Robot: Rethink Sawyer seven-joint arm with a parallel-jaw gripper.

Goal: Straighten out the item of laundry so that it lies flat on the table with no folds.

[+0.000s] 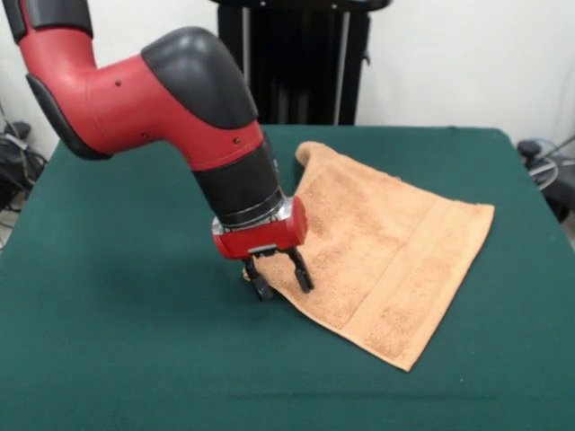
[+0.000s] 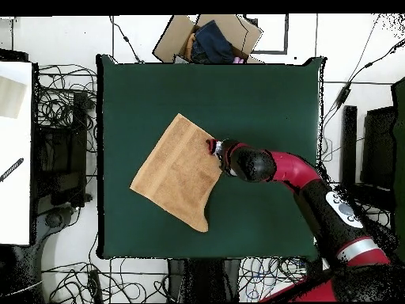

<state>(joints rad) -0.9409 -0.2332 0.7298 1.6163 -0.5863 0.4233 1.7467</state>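
Seen from the front, the fingers (image 1: 279,273) stand apart, tips down at the towel (image 1: 386,251)'s left edge on the table (image 1: 108,341); the cloth spreads rightward from them. Overhead, that towel (image 2: 178,170) runs left of the fingers (image 2: 212,147), one corner trailing toward the robot's side.

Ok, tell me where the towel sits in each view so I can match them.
Front view: towel right of centre, gripper at its left edge.
Overhead view: towel left of centre, gripper at its right edge.
Shared landmark: the gripper beside the towel.
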